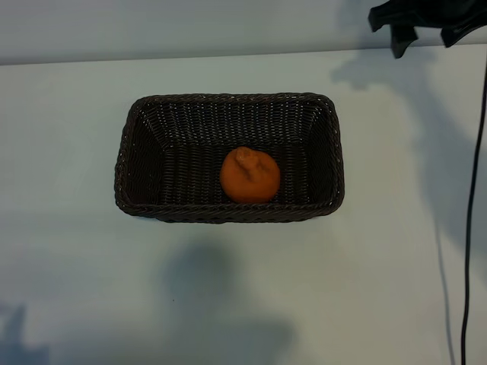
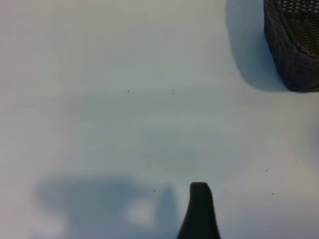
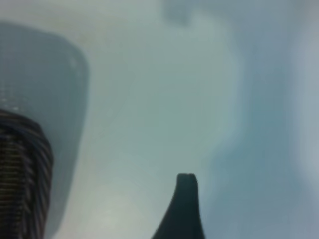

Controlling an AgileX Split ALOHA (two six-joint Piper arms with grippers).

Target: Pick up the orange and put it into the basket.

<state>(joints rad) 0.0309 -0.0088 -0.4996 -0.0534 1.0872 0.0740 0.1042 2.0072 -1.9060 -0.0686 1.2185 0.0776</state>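
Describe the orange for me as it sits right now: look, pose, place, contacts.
The orange is a small round fruit with matte, dimpled skin and a raised, puckered stem end facing up and slightly toward the far side. It rests on the floor of the dark woven basket, right of centre and close to the near wall. No gripper touches it; only the basket bears it.

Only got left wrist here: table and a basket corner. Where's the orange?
Observer: The orange lies inside the basket, stem end up, near the front wall in the exterior view.
Operator: Right gripper anywhere near it?
Observer: No. The right gripper is at the exterior view's top right corner, clear of the basket, holding nothing.
Operator: Anything else on the table?
Observer: A black cable runs down the right edge.
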